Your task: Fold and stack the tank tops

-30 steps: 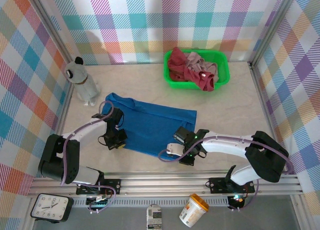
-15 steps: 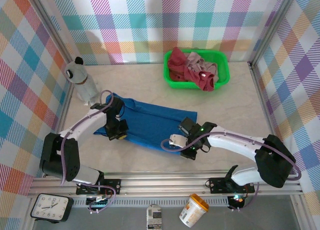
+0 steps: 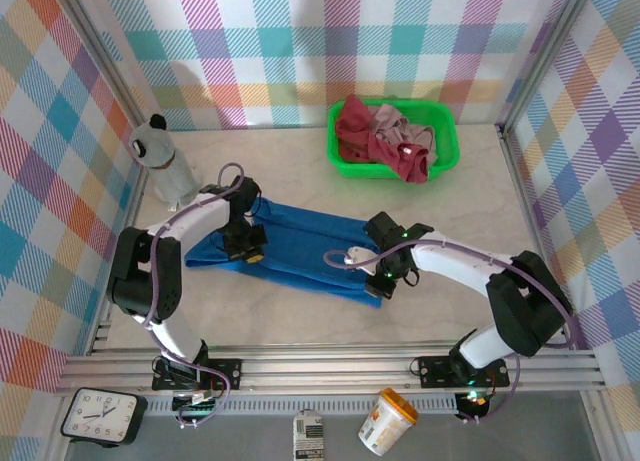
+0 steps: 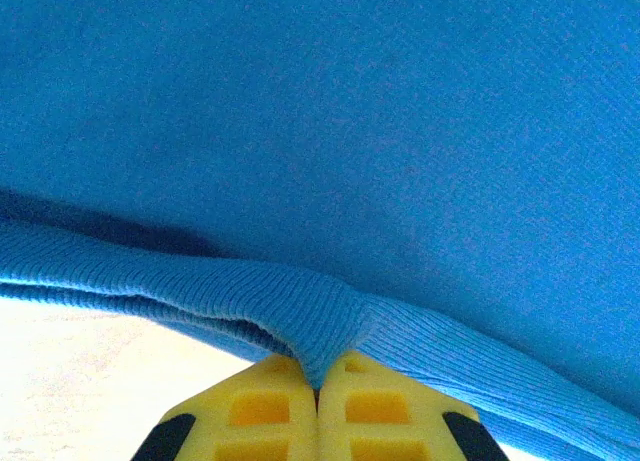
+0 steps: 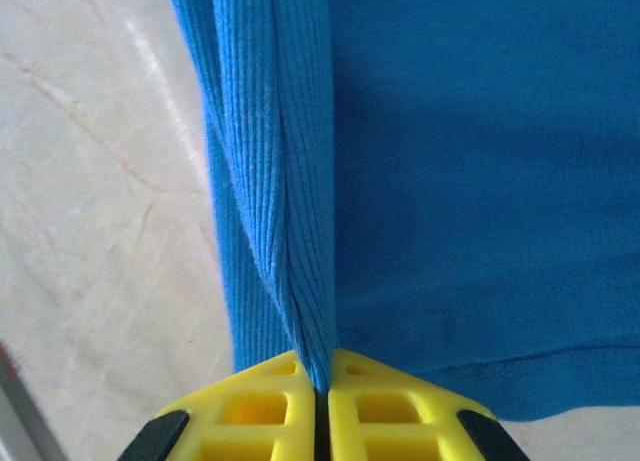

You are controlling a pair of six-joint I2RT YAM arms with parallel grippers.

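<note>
A green basket [image 3: 447, 144] sits far right on the marbled table [image 3: 290, 166]. What may be a bottle [image 3: 166, 168] stands far left. A clock [image 3: 100, 416] lies outside the near rail.

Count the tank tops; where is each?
3: blue top on the table; dark red top and pink top in the green basket. More may be hidden.

blue tank top [image 4: 400, 131] — ribbed matt cloth | table [image 5: 80, 181] — smooth, marbled
</note>
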